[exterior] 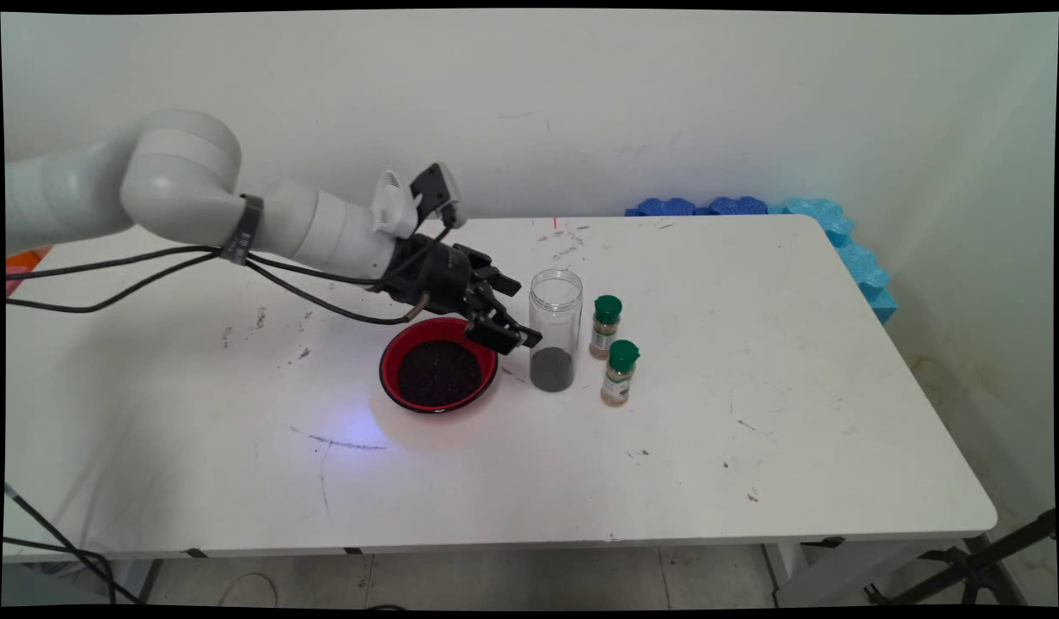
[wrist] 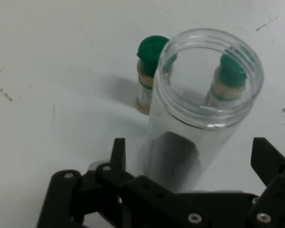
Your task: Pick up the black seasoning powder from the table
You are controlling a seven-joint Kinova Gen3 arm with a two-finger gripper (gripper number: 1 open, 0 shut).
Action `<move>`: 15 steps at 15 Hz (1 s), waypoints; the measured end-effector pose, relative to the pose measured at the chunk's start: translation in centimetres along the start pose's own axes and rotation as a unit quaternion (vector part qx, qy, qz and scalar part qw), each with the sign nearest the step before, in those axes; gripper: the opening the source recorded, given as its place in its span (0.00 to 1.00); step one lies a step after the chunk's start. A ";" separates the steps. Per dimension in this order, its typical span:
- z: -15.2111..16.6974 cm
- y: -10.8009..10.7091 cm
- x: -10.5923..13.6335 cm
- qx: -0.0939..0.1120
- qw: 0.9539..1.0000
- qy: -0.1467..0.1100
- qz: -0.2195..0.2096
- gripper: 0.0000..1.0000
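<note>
**Open end effector brackets clear jar at centre of desk**

A white robot arm reaches in from the upper left of the main view, black cables drooping beneath it, and tilts its wrist down toward the middle of the frame. Its black end effector (exterior: 514, 320) hangs just above the right rim of a red bowl (exterior: 438, 375) and close against the left side of a tall clear jar (exterior: 554, 331). In the hand view, the end effector (wrist: 192, 164) has its two fingers (wrist: 118, 153) spread wide apart, one on either side of the jar (wrist: 199, 111) low in the frame; neither finger visibly presses the plastic, and nothing is clamped.

The jar stands upright and lidless on the white desk (exterior: 753, 387), at the centre of the main view, with a shallow layer of dark grains in its bottom. The bowl, to its left, holds a fuller bed of the same dark material. Whether any of it has passed between the two cannot be told.

Two small spice bottles with green caps stand just right of the jar: one (exterior: 605, 327) slightly farther back, the other (exterior: 620, 372) nearer the camera. Both show through or beside the jar's wall in the hand view (wrist: 149, 73) (wrist: 225, 83). Both are upright, capped and out of contact with the arm. Blue foam pieces (exterior: 839, 241) line the desk's far right corner against the wall.
</note>
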 end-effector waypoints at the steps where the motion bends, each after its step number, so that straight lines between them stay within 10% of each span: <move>1: 0.3 -0.1 0.0 0.000 1.000 0.000 0.000 1.00; 15: 3.9 -0.8 0.2 -0.008 1.000 0.004 -0.019 1.00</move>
